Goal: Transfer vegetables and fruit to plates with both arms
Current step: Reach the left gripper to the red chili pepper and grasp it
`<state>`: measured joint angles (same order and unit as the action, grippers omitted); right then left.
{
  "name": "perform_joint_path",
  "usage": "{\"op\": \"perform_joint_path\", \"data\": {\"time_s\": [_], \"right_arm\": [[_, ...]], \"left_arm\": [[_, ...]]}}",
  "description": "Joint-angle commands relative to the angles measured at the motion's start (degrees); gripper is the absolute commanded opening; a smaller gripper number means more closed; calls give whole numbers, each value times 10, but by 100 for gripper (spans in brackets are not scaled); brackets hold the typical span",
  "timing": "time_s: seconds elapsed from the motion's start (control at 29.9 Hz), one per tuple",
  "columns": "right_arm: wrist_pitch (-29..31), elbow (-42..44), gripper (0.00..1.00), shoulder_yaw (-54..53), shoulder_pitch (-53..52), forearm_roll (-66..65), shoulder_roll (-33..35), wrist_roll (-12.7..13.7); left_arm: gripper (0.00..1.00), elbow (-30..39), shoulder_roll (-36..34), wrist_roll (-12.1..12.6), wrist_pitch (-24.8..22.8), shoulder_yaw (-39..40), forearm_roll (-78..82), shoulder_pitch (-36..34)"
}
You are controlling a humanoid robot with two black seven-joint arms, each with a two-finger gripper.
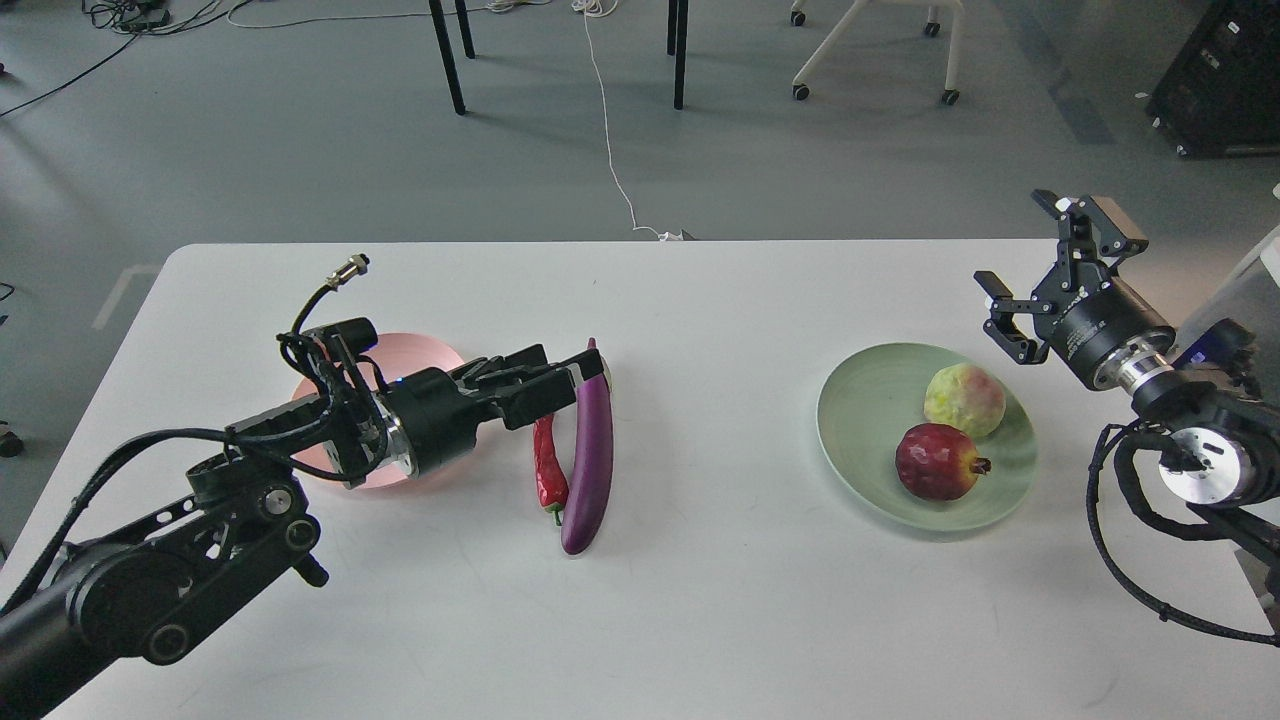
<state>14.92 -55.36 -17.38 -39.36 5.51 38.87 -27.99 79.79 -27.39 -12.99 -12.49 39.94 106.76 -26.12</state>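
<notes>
Two veggies are lying side by side near the middle of the white table (700,600): the purple eggplant (590,455) and the red chili pepper (548,465), pretty much touching along their lengths. Eggplant's long axis runs near-to-far, fat end toward the robot and the slim tip pointing to the far edge. The chili sits just left of it, same direction, green stem at the near end. The left end effector (565,385) is right over the far part of both, fingers reaching rightward with one across the eggplant's upper section; honestly can't tell from this angle whether it's gripping or just hovering there. Behind that arm is the pink plate (440,355), mostly hidden by the wrist and cables. Over on the right, well apart, the mint green plate (850,420) already has the pomegranate (938,461) and the yellow-green fruit (964,399) on it, close together. The right end effector (1035,265) hangs above the table just past that plate, fingers spread wide, holding nothing.
</notes>
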Motion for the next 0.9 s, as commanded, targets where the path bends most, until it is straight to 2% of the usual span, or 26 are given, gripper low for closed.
{"op": "perform_joint_path", "data": {"time_s": [0.0,0.1,0.23,0.37,0.87], "right_arm": [[0,0,99,-5,3,0,1,0],[0,-7,99,-5,3,0,1,0],[0,-7,99,-5,3,-1,0,0],[0,-8,99,-5,3,-1,2,0],[0,-8,99,-6,3,-1,3,0]], "left_arm": [[98,-42,-4,15,-10,-83,76,-78],[96,-75,-3,24,-10,-151,93,-129],[93,-139,4,50,-10,-202,93,-174],[87,-191,29,50,-10,-214,93,-188],[74,-208,49,47,-10,-239,85,-180]]}}
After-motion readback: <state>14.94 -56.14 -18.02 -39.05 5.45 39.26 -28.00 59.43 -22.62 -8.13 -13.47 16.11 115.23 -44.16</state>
